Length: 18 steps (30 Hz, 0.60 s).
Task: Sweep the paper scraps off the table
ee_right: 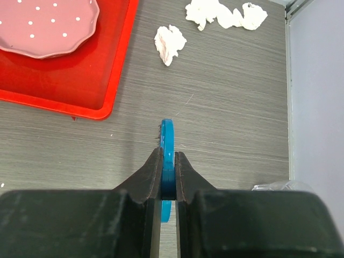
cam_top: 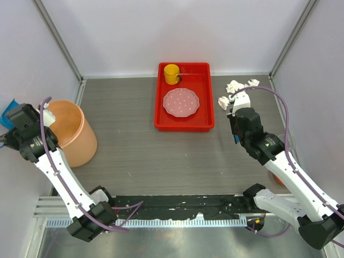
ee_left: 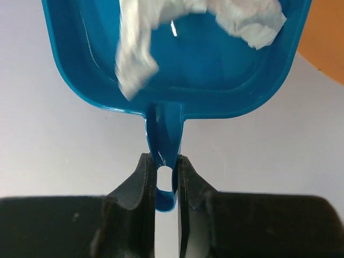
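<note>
The left jaws are pinched almost shut on the handle of a blue dustpan (ee_left: 204, 80), gripping the thin stem just above its hanging hole. The pan holds paper scraps: one wad (ee_left: 134, 54) on its left side and another (ee_left: 252, 21) at its upper right. From above, this arm sits off the left side of the desk (cam_top: 140, 156), right beside a big orange bucket (cam_top: 75, 134), with a corner of the pan poking out by the white wall.

The right jaws are clamped tight on a flat blue piece (ee_right: 167, 137) seen edge-on; I cannot tell from here what tool it belongs to. It hovers over the right part of the desk, near the red tray (cam_top: 161, 121).

More paper scraps lie on the desk in the far right corner: one wad (ee_right: 170, 44) alone, nearest the tray, and two more (ee_right: 207, 12) (ee_right: 247, 16) touching each other further back by the wall rail.

In the tray lies a pink dotted plate (cam_top: 181, 102), with a yellow cup (cam_top: 172, 73) behind it in the far left corner.
</note>
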Motion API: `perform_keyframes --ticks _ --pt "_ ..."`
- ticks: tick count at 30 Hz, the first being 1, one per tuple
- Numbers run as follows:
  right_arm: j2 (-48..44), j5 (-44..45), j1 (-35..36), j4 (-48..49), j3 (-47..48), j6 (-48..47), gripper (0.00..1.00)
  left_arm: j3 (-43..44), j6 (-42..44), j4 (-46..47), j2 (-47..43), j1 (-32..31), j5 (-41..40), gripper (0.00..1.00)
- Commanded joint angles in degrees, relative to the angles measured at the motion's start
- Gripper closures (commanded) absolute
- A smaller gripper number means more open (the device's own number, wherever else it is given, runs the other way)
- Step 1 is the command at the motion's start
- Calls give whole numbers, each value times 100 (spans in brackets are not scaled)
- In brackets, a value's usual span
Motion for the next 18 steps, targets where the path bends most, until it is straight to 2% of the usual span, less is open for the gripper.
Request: perform_keyframes --ticks 1,13,18 --pt "46 -56 -29 285 221 -104 99 -28 317 458 -95 -31 -215 100" --pt "81 -74 -29 294 221 -130 99 -63 344 485 -112 -48 -259 100" --pt "73 -65 -29 312 230 -121 99 279 -200 196 2 -57 91 100"
